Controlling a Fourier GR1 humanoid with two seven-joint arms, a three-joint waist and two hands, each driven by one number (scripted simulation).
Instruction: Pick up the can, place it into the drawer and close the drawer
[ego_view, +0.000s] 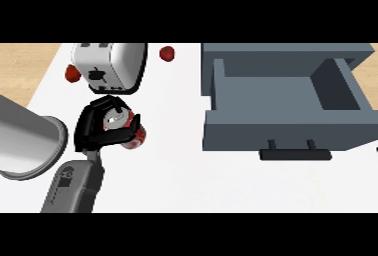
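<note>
1. Left of centre on the white counter (221, 185), the left hand (103, 125) comes in on its grey forearm (72, 185) from the lower edge, its black fingers and thumb curled round the can (127, 129).
2. Only part of the can shows past the hand: a silvery top between the fingers and a red side at the hand's lower right. Whether it rests on the counter or is lifted off it cannot be told.
3. Just behind the hand stands a white toaster (111, 65) with a black base, close to the fingertips but apart from them.
4. Two small red objects lie near the toaster, one (72, 73) at its left side and one (167, 53) to its right; what they are is unclear.
5. At the left edge lies a large grey cylindrical pot (26, 137), standing upright, its base near the forearm.
6. To the right, well apart from the can, the grey drawer (284, 132) stands pulled open, its inside showing nothing in it, with a dark handle (295, 154) on its front.
7. Of the right hand nothing shows.
</note>
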